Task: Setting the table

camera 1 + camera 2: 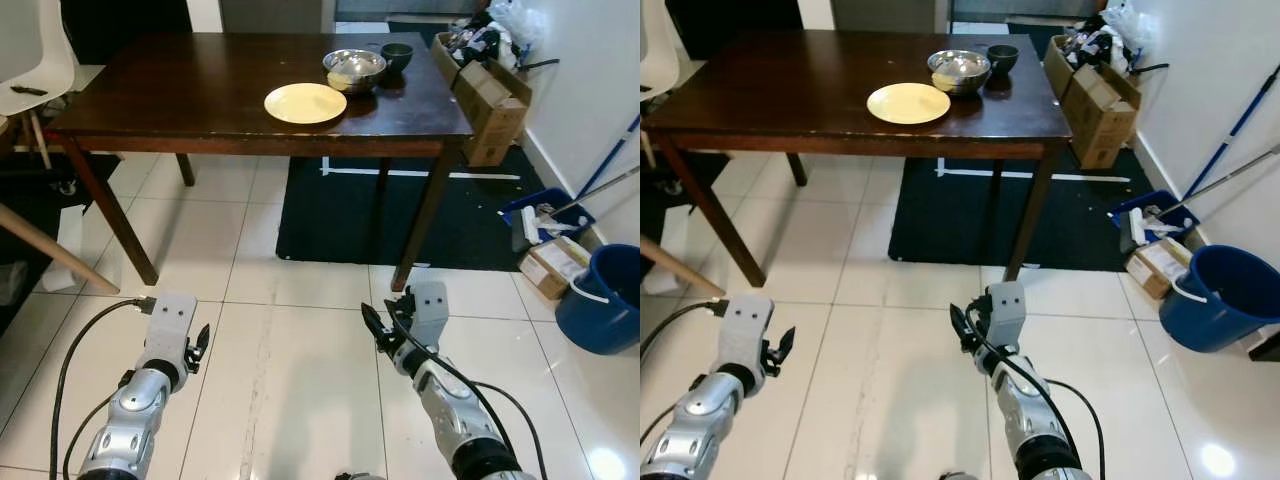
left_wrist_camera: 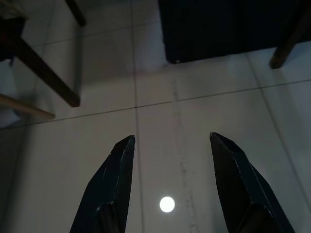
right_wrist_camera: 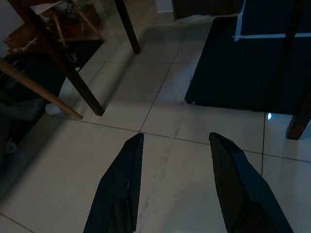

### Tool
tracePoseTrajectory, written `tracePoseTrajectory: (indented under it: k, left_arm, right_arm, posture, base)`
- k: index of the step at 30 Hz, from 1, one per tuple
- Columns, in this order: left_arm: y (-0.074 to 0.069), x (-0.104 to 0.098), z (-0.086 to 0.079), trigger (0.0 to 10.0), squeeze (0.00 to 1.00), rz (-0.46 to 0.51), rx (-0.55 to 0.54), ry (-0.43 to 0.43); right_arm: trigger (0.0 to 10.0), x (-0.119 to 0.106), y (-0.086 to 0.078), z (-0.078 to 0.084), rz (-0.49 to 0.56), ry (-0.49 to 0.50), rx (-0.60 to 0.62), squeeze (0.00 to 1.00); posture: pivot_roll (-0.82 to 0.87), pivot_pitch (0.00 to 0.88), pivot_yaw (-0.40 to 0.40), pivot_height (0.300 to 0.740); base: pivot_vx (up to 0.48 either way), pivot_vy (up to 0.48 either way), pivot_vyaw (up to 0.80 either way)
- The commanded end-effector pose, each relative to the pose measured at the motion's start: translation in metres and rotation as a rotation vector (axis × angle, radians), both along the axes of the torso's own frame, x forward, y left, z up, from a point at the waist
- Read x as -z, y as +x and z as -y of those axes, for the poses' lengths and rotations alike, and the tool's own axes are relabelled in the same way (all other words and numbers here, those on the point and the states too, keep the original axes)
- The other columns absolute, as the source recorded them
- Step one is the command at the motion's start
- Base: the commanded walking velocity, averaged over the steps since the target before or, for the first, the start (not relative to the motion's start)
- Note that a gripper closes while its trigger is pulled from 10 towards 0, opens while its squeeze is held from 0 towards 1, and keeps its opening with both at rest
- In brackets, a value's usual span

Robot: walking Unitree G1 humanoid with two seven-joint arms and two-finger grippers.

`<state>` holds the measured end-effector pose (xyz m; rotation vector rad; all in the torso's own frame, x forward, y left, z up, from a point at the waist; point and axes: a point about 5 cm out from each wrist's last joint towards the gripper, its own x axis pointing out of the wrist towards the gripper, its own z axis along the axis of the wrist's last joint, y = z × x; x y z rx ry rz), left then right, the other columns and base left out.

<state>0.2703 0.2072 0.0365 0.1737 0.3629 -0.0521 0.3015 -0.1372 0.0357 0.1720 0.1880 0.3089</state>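
Left eye view: both grippers, left gripper and right gripper, are hanging released, empty. Yellow plate is sitting far ahead on the surface, nearer the right arm.

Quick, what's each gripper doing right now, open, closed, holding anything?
Left gripper: open, holding nothing, above the white tiled floor.
Right gripper: open, holding nothing, also over the floor.

Your head stereo pair looks forward and down from well back of dark table, sharing table and tiled floor. Your wrist cameras sit low, facing floor tiles near table legs and rug.
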Motion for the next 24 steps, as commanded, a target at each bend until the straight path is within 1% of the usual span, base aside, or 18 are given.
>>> tracePoseTrajectory:
  k: [1, 2, 5, 8, 11, 13, 14, 15, 16, 17, 18, 19, 20, 22, 23, 24]
  left_arm:
    - [-0.004, 0.004, 0.001, 10.0, 0.0, -0.019, 0.0, -0.002]
    - [-0.004, 0.004, 0.001, 10.0, 0.0, -0.019, 0.0, -0.002]
    - [-0.004, 0.005, 0.009, 10.0, 0.0, -0.007, 0.018, 0.01]
    - [-0.003, 0.004, 0.013, 10.0, 0.0, 0.008, 0.043, 0.029]
    - [0.001, 0.001, 0.012, 10.0, 0.0, 0.038, -0.001, 0.021]
    - [0.004, -0.004, 0.012, 10.0, 0.0, 0.067, 0.0, 0.042]
    - [0.007, -0.011, 0.013, 10.0, 0.0, 0.096, 0.002, 0.051]
    - [0.007, -0.011, 0.013, 10.0, 0.0, 0.096, 0.002, 0.051]
    - [0.009, -0.016, 0.014, 10.0, 0.0, 0.117, 0.003, 0.057]
    - [0.014, -0.028, 0.018, 10.0, 0.0, 0.169, 0.003, 0.045]
    - [0.014, -0.028, 0.018, 10.0, 0.0, 0.169, 0.003, 0.045]
    - [0.018, -0.039, 0.022, 10.0, 0.0, 0.214, 0.006, 0.034]
    - [0.018, -0.039, 0.022, 10.0, 0.0, 0.214, 0.006, 0.034]
    - [0.023, -0.057, 0.034, 10.0, 0.0, 0.294, 0.04, 0.029]
    - [0.024, -0.062, 0.04, 10.0, 0.0, 0.32, 0.063, 0.036]
    - [0.024, -0.062, 0.04, 10.0, 0.0, 0.32, 0.063, 0.036]
  right_arm:
    - [10.0, 0.002, -0.001, -0.001, -0.009, 0.004, -0.005, 0.0]
    - [10.0, 0.002, -0.001, -0.001, -0.009, 0.004, -0.005, 0.0]
    - [10.0, 0.002, -0.002, -0.003, -0.001, 0.003, -0.024, 0.0]
    - [10.0, 0.002, -0.003, -0.002, 0.003, -0.001, -0.026, 0.0]
    - [10.0, -0.006, -0.001, -0.001, 0.041, 0.005, -0.018, 0.0]
    - [10.0, -0.018, 0.003, -0.001, 0.093, 0.028, -0.012, 0.0]
    - [10.0, -0.03, 0.007, 0.0, 0.141, 0.044, -0.007, 0.0]
    - [10.0, -0.03, 0.007, 0.0, 0.141, 0.044, -0.007, 0.0]
    - [10.0, -0.044, 0.01, 0.001, 0.194, 0.059, 0.0, 0.0]
    - [10.0, -0.062, 0.015, 0.004, 0.259, 0.075, 0.021, 0.0]
    - [10.0, -0.062, 0.015, 0.004, 0.259, 0.075, 0.021, 0.0]
    - [10.0, -0.077, 0.018, 0.006, 0.312, 0.087, 0.041, 0.0]
    - [10.0, -0.077, 0.018, 0.006, 0.312, 0.087, 0.041, 0.0]
    - [10.0, -0.097, 0.022, 0.007, 0.381, 0.096, 0.056, 0.0]
    - [10.0, -0.103, 0.023, 0.005, 0.4, 0.094, 0.053, 0.0]
    - [10.0, -0.103, 0.023, 0.005, 0.4, 0.094, 0.053, 0.0]
  posture:
    - [-0.07, 0.0, 0.044, 0.74]
    - [-0.07, 0.0, 0.044, 0.74]
    - [-0.05, 0.0, 0.037, 0.74]
    - [-0.06, 0.0, 0.034, 0.74]
    - [-0.07, 0.0, 0.034, 0.74]
    - [-0.08, 0.0, 0.032, 0.74]
    - [-0.08, 0.0, 0.032, 0.74]
    - [-0.08, 0.0, 0.032, 0.74]
    - [-0.08, 0.0, 0.032, 0.74]
    - [-0.08, 0.0, 0.032, 0.74]
    - [-0.08, 0.0, 0.032, 0.74]
    - [-0.08, 0.0, 0.032, 0.74]
    - [-0.08, 0.0, 0.032, 0.74]
    - [-0.08, 0.0, 0.03, 0.74]
    - [-0.08, 0.0, 0.03, 0.74]
    - [-0.08, 0.0, 0.03, 0.74]
  base:
    - [0.0, 0.0, 0.0]
    - [0.0, 0.0, 0.0]
    - [0.0, 0.0, 0.0]
    - [0.0, 0.0, 0.0]
    - [0.0, 0.0, 0.0]
    - [0.0, 0.0, 0.0]
    - [0.0, 0.0, 0.0]
    - [0.0, 0.0, 0.0]
    - [0.0, 0.0, 0.0]
    - [0.0, 0.0, 0.0]
    - [0.0, 0.0, 0.0]
    - [0.0, 0.0, 0.0]
    - [0.0, 0.0, 0.0]
    - [0.0, 0.0, 0.0]
    - [0.0, 0.0, 0.0]
    - [0.0, 0.0, 0.0]
